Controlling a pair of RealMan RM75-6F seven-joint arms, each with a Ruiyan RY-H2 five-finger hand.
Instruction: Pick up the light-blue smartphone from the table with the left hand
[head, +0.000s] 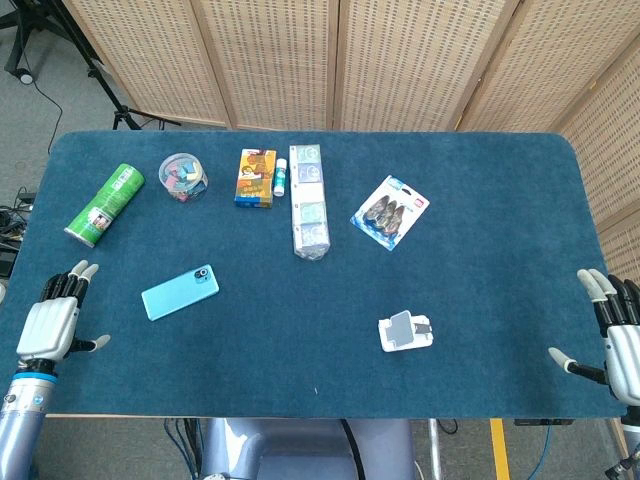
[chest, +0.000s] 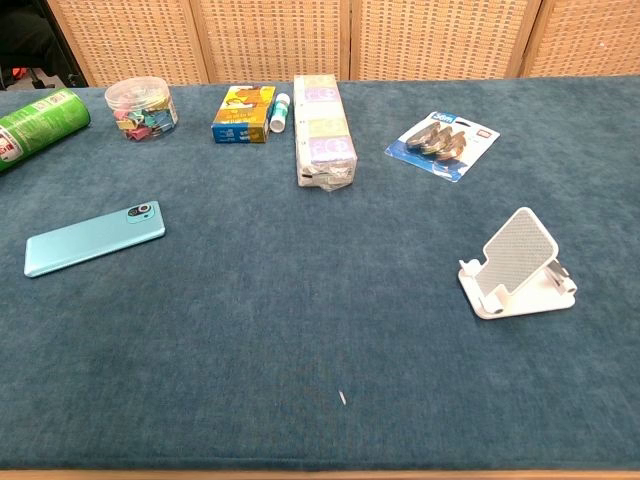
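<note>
The light-blue smartphone (head: 180, 292) (chest: 94, 238) lies flat on the blue table, back up, with its camera end pointing to the upper right. My left hand (head: 50, 322) hovers at the table's left front edge, well to the left of the phone, fingers apart and holding nothing. At the right front edge my right hand (head: 612, 340) is also spread and empty. Neither hand shows in the chest view.
A green can (head: 104, 205) lies at the far left. A clear jar of clips (head: 183, 176), an orange box (head: 256, 178), a glue stick (head: 281, 177), a long wrapped pack (head: 309, 200) and a blister pack (head: 390, 211) line the back. A white phone stand (head: 405, 331) sits front right.
</note>
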